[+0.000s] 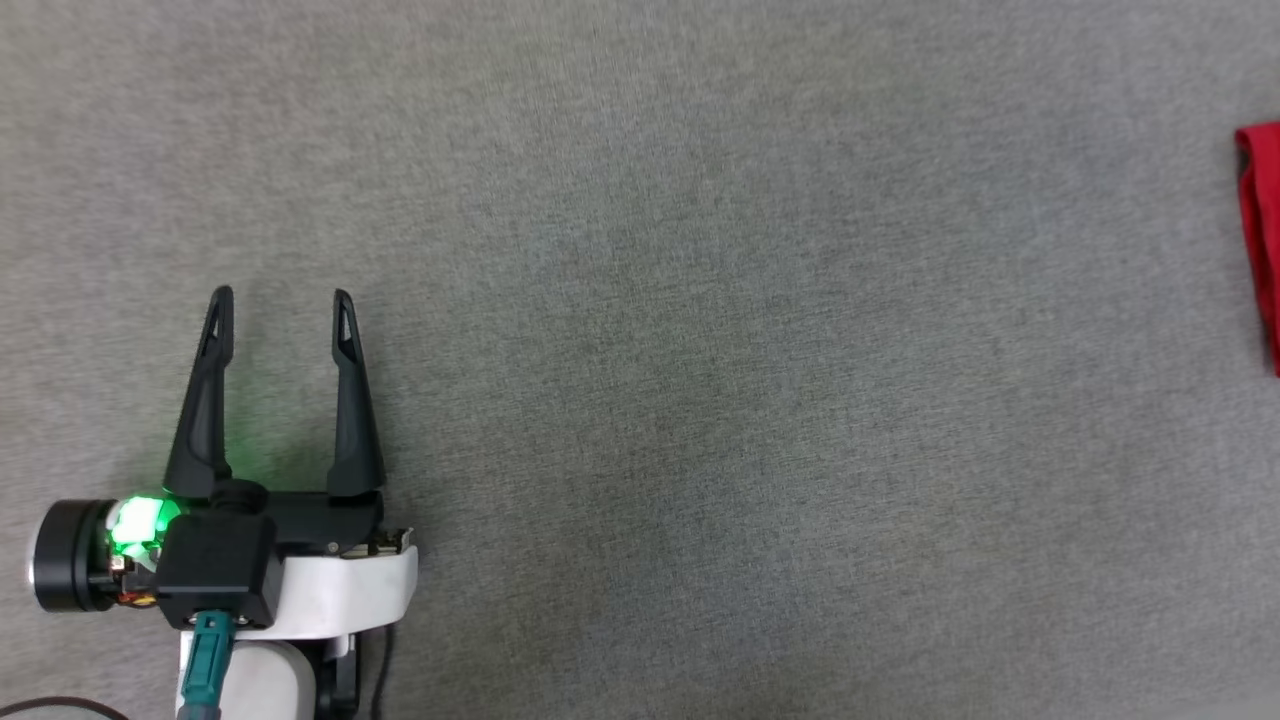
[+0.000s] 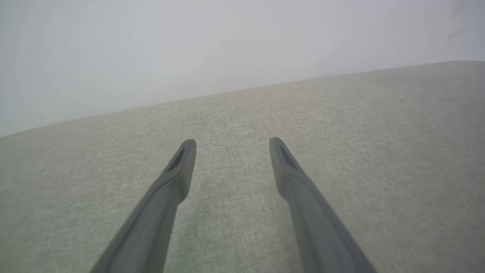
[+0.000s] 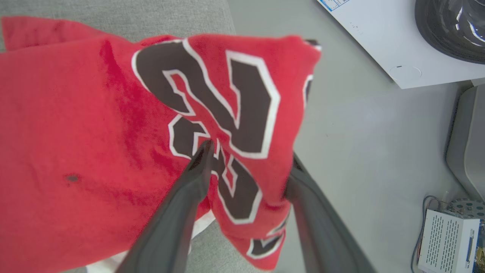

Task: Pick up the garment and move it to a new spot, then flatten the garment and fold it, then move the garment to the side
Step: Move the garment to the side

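Looks like the final move-aside step. The garment (image 1: pixel 1262 240) sits at the far right edge of the head view. The right gripper (image 3: pixel 250 151) has its jaws spread, with cloth lying loose between them. The left gripper (image 1: pixel 281 297) idles lower left, wide open and empty. Next, the right arm probably needs to back out without dragging fabric.

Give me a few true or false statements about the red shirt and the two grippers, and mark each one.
1. The left gripper is open with nothing between its fingers. True.
2. The garment is plain blue. False: it is red with dark, white-edged numerals.
3. In the head view the garment lies at the right edge. True.
4. The right gripper has its fingers pressed together. False: they stand apart, with red fabric between them.
5. The left gripper rests on the garment. False: the bare gray cloth surface lies under it.
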Robot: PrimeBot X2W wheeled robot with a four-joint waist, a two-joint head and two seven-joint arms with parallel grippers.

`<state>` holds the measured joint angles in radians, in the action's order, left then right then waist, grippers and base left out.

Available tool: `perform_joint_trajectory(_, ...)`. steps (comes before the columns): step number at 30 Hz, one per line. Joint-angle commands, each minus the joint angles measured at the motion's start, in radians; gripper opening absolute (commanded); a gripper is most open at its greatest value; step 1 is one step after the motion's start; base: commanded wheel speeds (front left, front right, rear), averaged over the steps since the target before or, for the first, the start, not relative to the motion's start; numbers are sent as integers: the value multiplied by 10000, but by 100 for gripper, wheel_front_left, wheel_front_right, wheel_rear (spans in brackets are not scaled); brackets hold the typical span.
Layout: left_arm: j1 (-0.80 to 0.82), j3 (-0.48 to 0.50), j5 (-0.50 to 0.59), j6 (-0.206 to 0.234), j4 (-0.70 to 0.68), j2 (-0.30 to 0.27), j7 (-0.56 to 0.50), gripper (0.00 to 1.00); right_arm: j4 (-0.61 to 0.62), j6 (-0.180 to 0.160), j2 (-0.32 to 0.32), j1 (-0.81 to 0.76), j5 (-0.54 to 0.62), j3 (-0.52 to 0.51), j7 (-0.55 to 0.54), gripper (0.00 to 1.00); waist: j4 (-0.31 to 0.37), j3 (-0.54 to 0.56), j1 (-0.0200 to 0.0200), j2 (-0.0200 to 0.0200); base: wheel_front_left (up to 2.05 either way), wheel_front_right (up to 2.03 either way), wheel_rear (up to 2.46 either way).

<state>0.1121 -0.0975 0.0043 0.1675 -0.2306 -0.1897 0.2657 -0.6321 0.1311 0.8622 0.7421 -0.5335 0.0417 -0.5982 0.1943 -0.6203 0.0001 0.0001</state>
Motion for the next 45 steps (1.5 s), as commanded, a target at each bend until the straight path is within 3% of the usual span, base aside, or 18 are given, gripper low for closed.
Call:
perform_joint_trajectory(1, -75, -54, -78, 72, 64, 50, -28, 100, -133, -10, -27, 147, 241, -29, 279, 100, -107, 444, -1, -1, 0, 0, 0)
perform_joint_trajectory(7, -572, -171, -193, 187, 296, 384, -28, 100, -512, -10, 105, 162, 1633, -301, 2586, 100, -495, 1777, -1, -1, 0, 0, 0)
perform_joint_trajectory(8, -911, -140, -250, 280, 368, 551, -28, 100, -435, -10, -1, 188, 2322, -469, 4041, 100, -650, 2313, -1, -1, 0, 0, 0)
perform_joint_trajectory(9, -1011, -145, -238, 307, 400, 593, -28, 100, -382, -10, -92, 199, 2557, -544, 4535, 100, -718, 2505, -1, -1, 0, 0, 0)
perform_joint_trajectory(13, -1406, -115, -320, 311, 581, 683, -28, 100, -294, -10, -804, 239, 3037, -1030, 6270, 100, -959, 3266, -1, -1, 0, 0, 0)
perform_joint_trajectory(17, -1665, -86, -348, 300, 678, 791, -27, 100, 51, -10, -1480, 48, 3363, -1159, 7188, 100, -1125, 3754, -1, -1, 0, 0, 0)
perform_joint_trajectory(18, -1828, -74, -374, 269, 755, 845, -28, 100, 403, -10, -2019, -169, 3564, -1182, 7704, 100, -1239, 4009, -1, -1, 0, 0, 0)
perform_joint_trajectory(19, -1828, -74, -374, 269, 755, 845, -28, 100, 403, -10, -2019, -169, 3564, -1182, 7704, 100, -1239, 4009, -1, -1, 0, 0, 0)
perform_joint_trajectory(25, -2328, 10, -394, 199, 1011, 926, -27, 100, 1914, -10, -3518, -1046, 3877, -1081, 8404, 100, -1543, 4709, -1, -1, 0, 0, 0)
perform_joint_trajectory(35, -2807, 190, -406, 5, 1571, 1053, -28, 100, 4484, -9, -6073, -3903, 4132, -1088, 8608, 100, -1975, 5564, -1, -1, 0, 0, 0)
perform_joint_trajectory(45, -3070, 187, -341, -205, 2000, 1163, -29, 100, 5538, -9, -7392, -6605, 3829, -1009, 8630, 100, -2159, 6130, -1, -1, 0, 0, 0)
